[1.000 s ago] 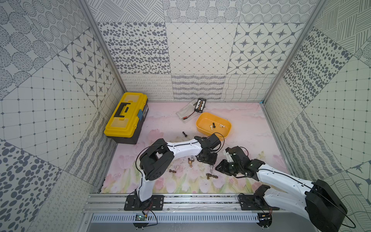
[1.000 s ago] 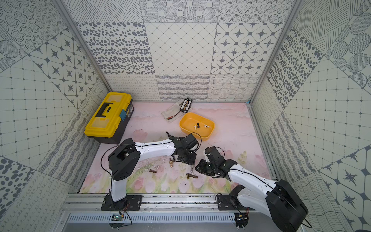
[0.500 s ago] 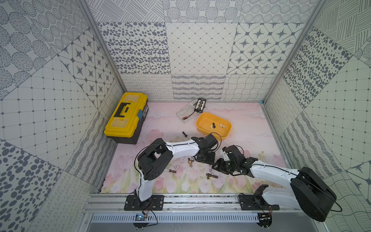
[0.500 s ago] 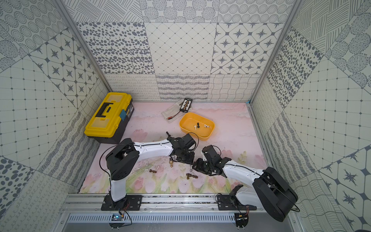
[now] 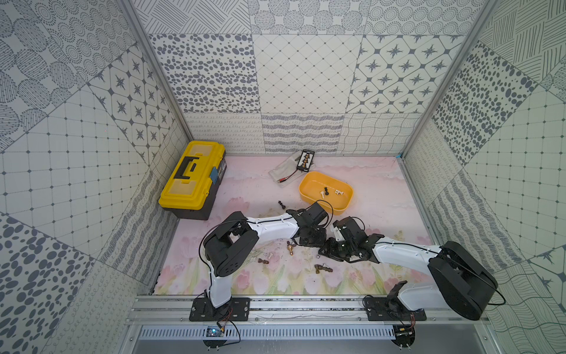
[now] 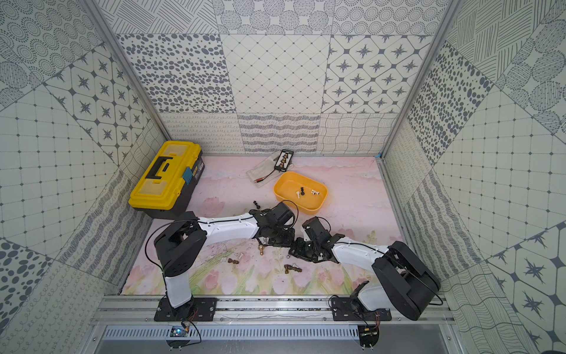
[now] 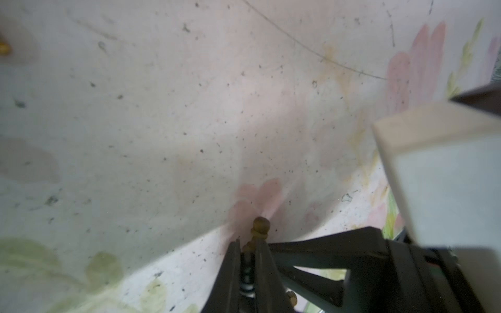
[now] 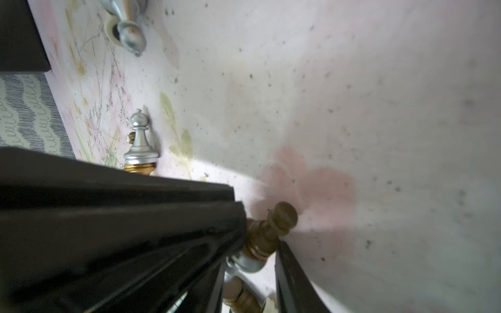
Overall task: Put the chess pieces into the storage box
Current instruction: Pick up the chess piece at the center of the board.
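**A:** What do we make of the left gripper (image 7: 248,252)?

**B:** In the left wrist view we see its jaws pressed together on a brass-gold pawn (image 7: 261,224). Only the ball head and collar poke out past the tips, over the floral mat (image 7: 189,108).

**A:** And the right gripper (image 8: 260,229)?

**B:** Its fingers (image 8: 162,230) sit close on either side of a flat-headed brass-gold piece (image 8: 271,230). We cannot tell whether they press it or merely flank it. A silver shape lies just under that piece, too blurred for us to name.

**A:** Where do we find the storage box (image 5: 309,187)?

**B:** In both top views it sits toward the back of the mat, right of middle, just beyond the two wrists. The same yellow-orange tray shows here (image 6: 285,187). Inside we count a black piece (image 5: 327,192) between white pieces (image 5: 322,193).

**A:** What lies outside it?

**B:** A black king (image 5: 280,204) lies on the mat near the left arm. Nearer the rail we see a brass piece (image 5: 290,250), a brown piece (image 5: 264,261) lying down, and a toppled pair (image 5: 323,269). In the right wrist view a silver pawn (image 8: 139,135) and a silver bishop (image 8: 127,29) lie on their sides.

**A:** And around the edges?

**B:** A yellow toolbox (image 5: 193,180) is at the back left, and a black case (image 5: 306,160) is behind the box.
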